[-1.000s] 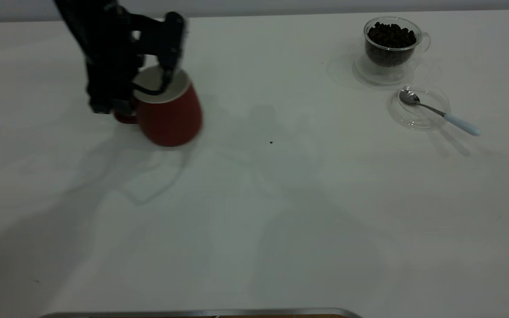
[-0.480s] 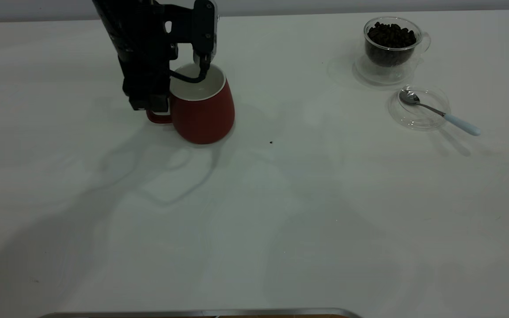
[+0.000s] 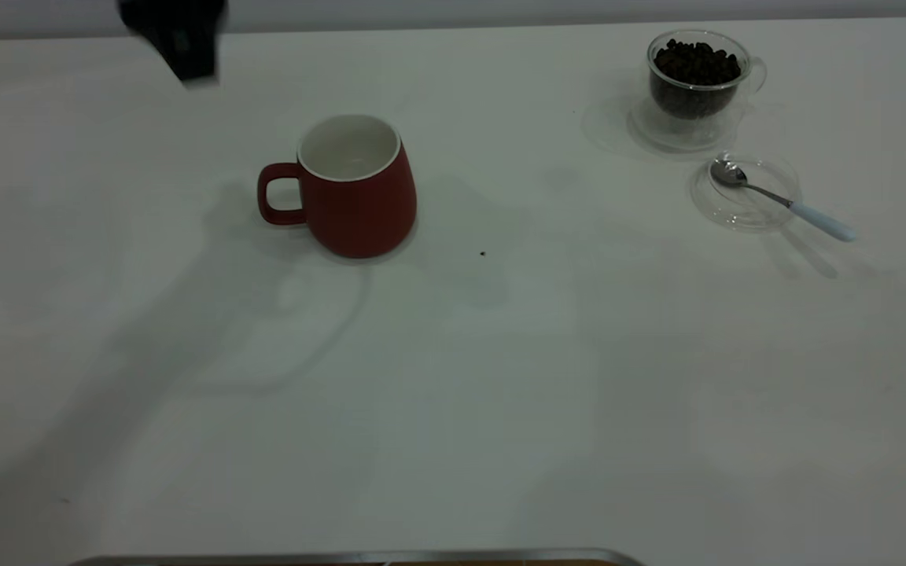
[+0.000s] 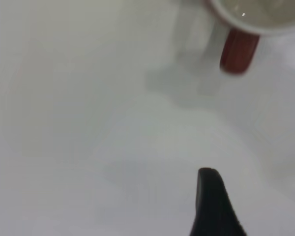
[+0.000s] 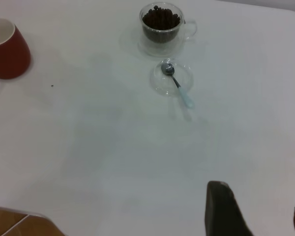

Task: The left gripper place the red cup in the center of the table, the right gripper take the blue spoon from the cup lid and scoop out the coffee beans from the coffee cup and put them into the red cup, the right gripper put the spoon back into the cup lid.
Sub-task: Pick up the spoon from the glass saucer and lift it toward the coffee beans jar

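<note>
Judging the first step done: seeing the red cup (image 3: 359, 196) standing upright and free on the table (image 3: 500, 393), close to its middle, with a tiny dark speck (image 3: 483, 253) just beside the cup on the side away from its handle. Hovering high and well apart from the red cup, beyond its handle side: the left gripper (image 3: 178, 35), gripping nothing; not managing to tell how far its jaws are parted. Waiting well apart from the red cup, over bare tabletop: the right gripper (image 5: 263, 211), jaws spread wide and carrying nothing.

Looking ahead to the spoon step, probably calling for a reach past the red cup, far out on its handle-less side, to the blue spoon (image 3: 783, 202) lying with its bowl in the cup lid (image 3: 744, 206) and its pale handle jutting over the rim. Needing a low, narrow pinch on that handle.

Noting the look of the red cup: dark red outside, white and empty inside, loop handle pointing away from the coffee cup (image 3: 697, 79) heaped with coffee beans (image 3: 695, 61).
</note>
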`<move>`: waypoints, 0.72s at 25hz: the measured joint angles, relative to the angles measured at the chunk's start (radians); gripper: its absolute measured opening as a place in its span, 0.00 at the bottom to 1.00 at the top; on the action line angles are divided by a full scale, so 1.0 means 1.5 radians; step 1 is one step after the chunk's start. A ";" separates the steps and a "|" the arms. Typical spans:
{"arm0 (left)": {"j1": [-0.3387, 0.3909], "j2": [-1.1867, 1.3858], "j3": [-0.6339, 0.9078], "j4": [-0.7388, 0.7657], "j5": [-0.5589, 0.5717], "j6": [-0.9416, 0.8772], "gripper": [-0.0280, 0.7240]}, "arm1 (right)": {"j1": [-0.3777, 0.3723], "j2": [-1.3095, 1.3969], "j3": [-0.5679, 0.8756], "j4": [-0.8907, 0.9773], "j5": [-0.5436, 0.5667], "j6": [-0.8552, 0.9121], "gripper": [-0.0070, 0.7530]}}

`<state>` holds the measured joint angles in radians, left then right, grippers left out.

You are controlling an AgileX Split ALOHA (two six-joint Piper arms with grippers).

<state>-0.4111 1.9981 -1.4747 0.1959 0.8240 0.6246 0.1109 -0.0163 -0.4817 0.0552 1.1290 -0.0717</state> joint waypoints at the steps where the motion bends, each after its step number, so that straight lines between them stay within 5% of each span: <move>1: 0.000 -0.031 0.000 0.004 0.032 -0.035 0.72 | 0.000 0.000 0.000 0.000 0.000 0.000 0.52; 7: 0.000 -0.229 0.000 0.026 0.219 -0.294 0.72 | 0.000 0.000 0.000 0.000 0.000 0.000 0.52; 13: 0.000 -0.460 0.035 0.017 0.229 -0.474 0.72 | 0.000 0.000 0.000 0.000 0.000 0.000 0.52; 18: 0.000 -0.719 0.198 -0.027 0.229 -0.495 0.72 | 0.000 0.000 0.000 -0.003 0.000 0.000 0.52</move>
<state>-0.4111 0.9198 -1.1781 0.1549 1.1673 -0.1185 0.1109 -0.0163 -0.4817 0.0510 1.1290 -0.0717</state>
